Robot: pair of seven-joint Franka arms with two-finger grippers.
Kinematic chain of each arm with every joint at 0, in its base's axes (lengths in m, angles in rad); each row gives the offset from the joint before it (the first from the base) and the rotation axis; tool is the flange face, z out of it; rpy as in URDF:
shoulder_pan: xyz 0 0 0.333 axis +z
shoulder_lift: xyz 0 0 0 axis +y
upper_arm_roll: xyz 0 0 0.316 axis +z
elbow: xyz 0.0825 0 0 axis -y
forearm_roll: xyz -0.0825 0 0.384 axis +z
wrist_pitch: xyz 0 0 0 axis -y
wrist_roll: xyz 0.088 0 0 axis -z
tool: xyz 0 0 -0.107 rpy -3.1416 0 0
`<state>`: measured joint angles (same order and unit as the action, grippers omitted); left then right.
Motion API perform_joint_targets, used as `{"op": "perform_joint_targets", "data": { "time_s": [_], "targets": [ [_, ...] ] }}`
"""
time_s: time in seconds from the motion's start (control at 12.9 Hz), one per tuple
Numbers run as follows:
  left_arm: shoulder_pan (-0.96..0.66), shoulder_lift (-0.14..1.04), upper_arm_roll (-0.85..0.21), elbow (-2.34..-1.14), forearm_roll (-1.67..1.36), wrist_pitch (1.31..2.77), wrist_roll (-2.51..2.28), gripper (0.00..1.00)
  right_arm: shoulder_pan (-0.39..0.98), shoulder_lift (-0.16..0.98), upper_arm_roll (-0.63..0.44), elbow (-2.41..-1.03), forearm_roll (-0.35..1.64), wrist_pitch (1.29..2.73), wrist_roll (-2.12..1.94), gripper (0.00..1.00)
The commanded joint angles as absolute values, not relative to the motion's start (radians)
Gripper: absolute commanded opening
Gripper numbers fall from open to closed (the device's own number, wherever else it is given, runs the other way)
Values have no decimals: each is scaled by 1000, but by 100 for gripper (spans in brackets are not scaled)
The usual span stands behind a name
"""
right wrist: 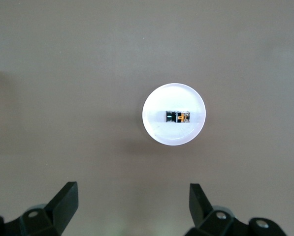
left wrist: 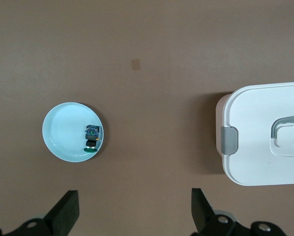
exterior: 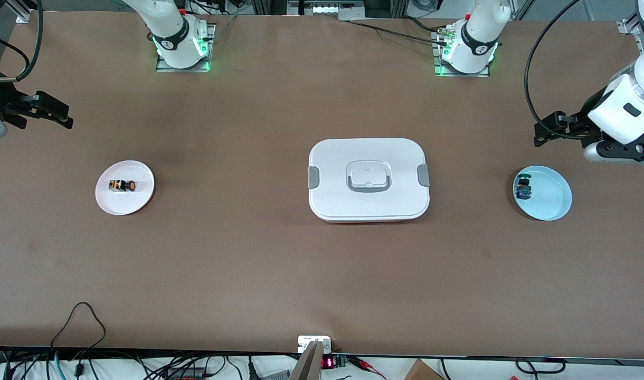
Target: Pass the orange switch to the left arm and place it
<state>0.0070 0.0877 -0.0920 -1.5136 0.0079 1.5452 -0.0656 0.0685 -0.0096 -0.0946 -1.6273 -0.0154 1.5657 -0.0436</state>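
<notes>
Brown desk (exterior: 280,274), three things resting on it.
White box (exterior: 368,179) mid-desk; white plate (exterior: 124,187) and pale blue plate (exterior: 542,192) toward either end.

Bright, even overhead light; soft shadows, sharp.

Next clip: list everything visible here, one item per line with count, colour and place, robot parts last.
orange switch: one, black with orange cap, lying on the white plate.
white plate: one, toward the right arm's end of the table.
box: one, white with grey clips, mid-table.
green-capped switch: one, black, in the blue plate.
blue plate: one, light blue, toward the left arm's end.
table: one, brown.
right gripper: black, open, above the table beside the white plate.
left gripper: black, open, above the table beside the blue plate.
</notes>
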Motion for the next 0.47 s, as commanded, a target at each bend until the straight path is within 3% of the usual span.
{"op": "perform_joint_targets", "data": {
  "time_s": [0.0,0.39],
  "targets": [
    [11,101,-95,-1485,32,1523,-66,100,66,-11,-95,-1621,-12,1552,-48,100],
    [11,103,-95,-1485,32,1523,-67,100,69,26,-94,-1618,-15,1562,-60,100]
  ]
}}
